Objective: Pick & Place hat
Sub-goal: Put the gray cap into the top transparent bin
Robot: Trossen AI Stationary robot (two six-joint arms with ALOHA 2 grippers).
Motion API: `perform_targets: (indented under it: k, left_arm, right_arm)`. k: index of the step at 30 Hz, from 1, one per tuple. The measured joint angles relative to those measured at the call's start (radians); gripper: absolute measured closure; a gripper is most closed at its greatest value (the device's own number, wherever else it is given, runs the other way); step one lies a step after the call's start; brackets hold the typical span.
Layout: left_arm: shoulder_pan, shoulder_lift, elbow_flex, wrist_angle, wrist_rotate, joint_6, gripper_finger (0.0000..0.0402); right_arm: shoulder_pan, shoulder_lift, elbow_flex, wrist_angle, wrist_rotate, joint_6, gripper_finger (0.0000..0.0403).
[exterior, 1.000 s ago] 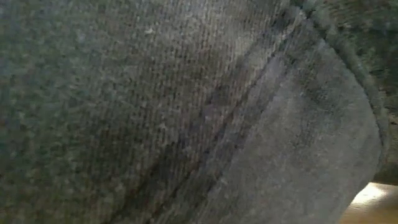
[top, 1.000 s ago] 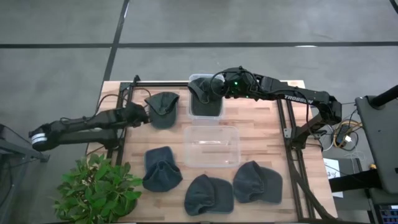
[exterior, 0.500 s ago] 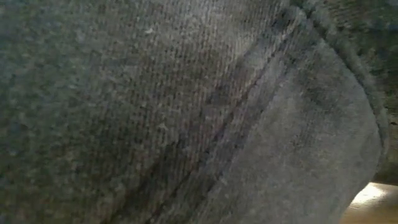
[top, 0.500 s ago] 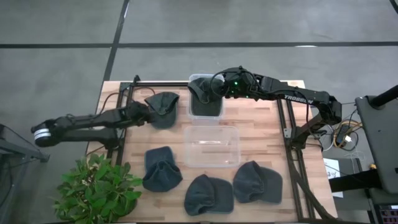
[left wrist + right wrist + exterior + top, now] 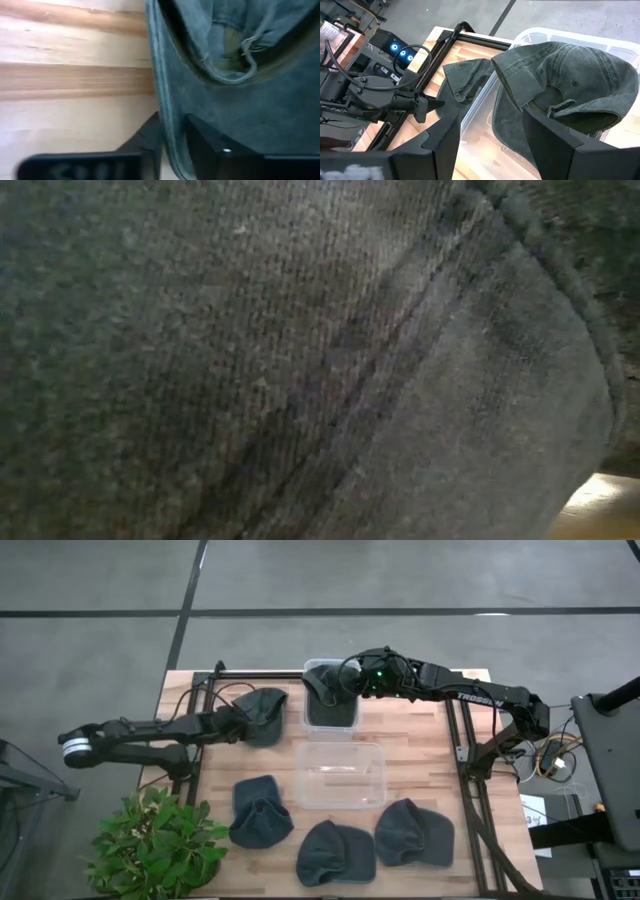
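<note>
A dark grey hat (image 5: 265, 708) lies upside down on the wooden table near its far left; its hollow inside (image 5: 235, 45) shows in the left wrist view. My left gripper (image 5: 240, 721) (image 5: 172, 125) reaches in from the left and is shut on its brim. A second grey hat (image 5: 325, 690) (image 5: 560, 70) lies in the far clear bin (image 5: 545, 35), its brim lying inside the bin. My right gripper (image 5: 338, 686) (image 5: 492, 110) hovers open just above that hat. The low view is filled by grey hat fabric (image 5: 300, 360). My left gripper holds the hat by the edge of its brim (image 5: 172, 107), on the hat's left side. The brim is pinched between the two fingers, which come in steeply downward from the table's left. The hat rests on the table.
An empty clear bin (image 5: 340, 775) stands mid-table. Three more grey hats (image 5: 262, 810) (image 5: 335, 853) (image 5: 413, 832) lie along the near side. A potted plant (image 5: 160, 845) sits at the near left corner. Black frame rails (image 5: 465, 740) run along the table's sides.
My left arm has stretched toward the table's right, bringing its gripper up to the brim of the far left hat. My right arm has stayed over the far bin.
</note>
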Motion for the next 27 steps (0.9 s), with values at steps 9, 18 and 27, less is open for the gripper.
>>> perform_targets:
  k: [9,18,27]
  left_arm:
    - [0.002,-0.105,0.05,-0.02,-0.061,0.063,0.0395]
    - [0.005,-0.218,0.196,-0.16,-0.159,0.141,0.0395]
    - [0.004,-0.281,0.372,-0.221,-0.244,0.242,0.0395]
  right_arm:
    - [0.0,0.0,0.0,0.001,0.0,0.001,0.0195]
    - [0.0,0.0,0.001,0.018,0.0,0.0,0.0195]
    - [0.0,0.0,0.002,0.064,-0.05,-0.048,0.0195]
